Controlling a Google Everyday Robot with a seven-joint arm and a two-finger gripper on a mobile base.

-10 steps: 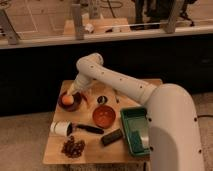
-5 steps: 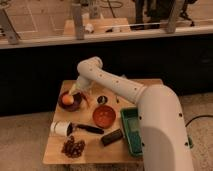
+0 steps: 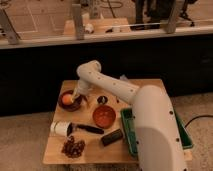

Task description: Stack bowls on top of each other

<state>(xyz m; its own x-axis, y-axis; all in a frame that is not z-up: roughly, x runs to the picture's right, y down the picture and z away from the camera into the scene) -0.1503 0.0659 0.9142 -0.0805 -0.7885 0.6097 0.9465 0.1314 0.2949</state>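
A dark brown-maroon bowl [image 3: 64, 103] sits at the left of the wooden table [image 3: 145, 84] with an orange round thing [image 3: 67, 99] inside it. The orange-red bowl [image 3: 104, 116] rests near the table's middle, apart from the dark one. My white arm arches from the lower right over the table, and its gripper [image 3: 78, 98] comes down at the dark bowl's right rim. The arm's wrist hides part of that rim.
A small metal cup [image 3: 102, 99] stands behind the orange-red bowl. A green rectangular tray [image 3: 126, 131] lies at the right, partly under my arm. In front lie a white cylinder [image 3: 59, 128] with a black handle, a dark roll [image 3: 111, 137] and a brown cluster [image 3: 73, 147].
My arm's thick lower link has swung a little to the left. The gripper has come down to the dark bowl's right rim, and both bowls lie where they were.
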